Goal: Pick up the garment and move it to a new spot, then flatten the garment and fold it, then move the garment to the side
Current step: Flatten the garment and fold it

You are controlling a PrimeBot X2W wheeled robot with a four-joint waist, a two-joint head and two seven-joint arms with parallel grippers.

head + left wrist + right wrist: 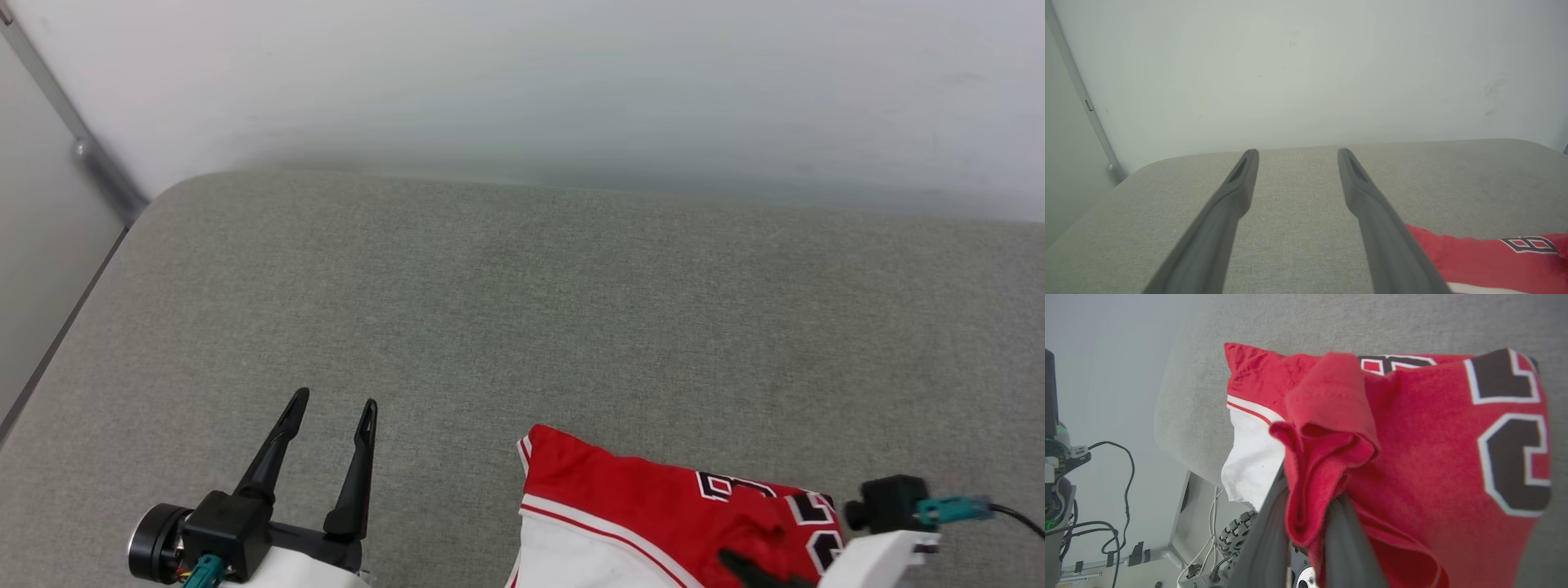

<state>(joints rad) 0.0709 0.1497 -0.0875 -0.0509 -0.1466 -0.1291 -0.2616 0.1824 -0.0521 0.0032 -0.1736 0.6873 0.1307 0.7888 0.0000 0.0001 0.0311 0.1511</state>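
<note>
The garment point(653, 506), a red jersey with a white side panel and black white-outlined print, lies bunched at the near right edge of the grey padded table point(522, 310). In the right wrist view a fold of the garment point(1327, 457) is pinched between my right gripper's two dark fingers point(1274, 535), so my right gripper point(1306, 498) is shut on it. One right finger point(755, 572) shows on the red cloth in the head view. My left gripper point(335, 404) stands open over bare table to the left of the garment point(1486, 257), with nothing between its fingers point(1237, 188).
A pale wall point(571, 82) rises behind the table. A pale wall panel stands along the table's left edge point(73, 318). In the right wrist view, cables point(1118, 490) and robot base wheels point(1237, 535) sit below the table's near edge.
</note>
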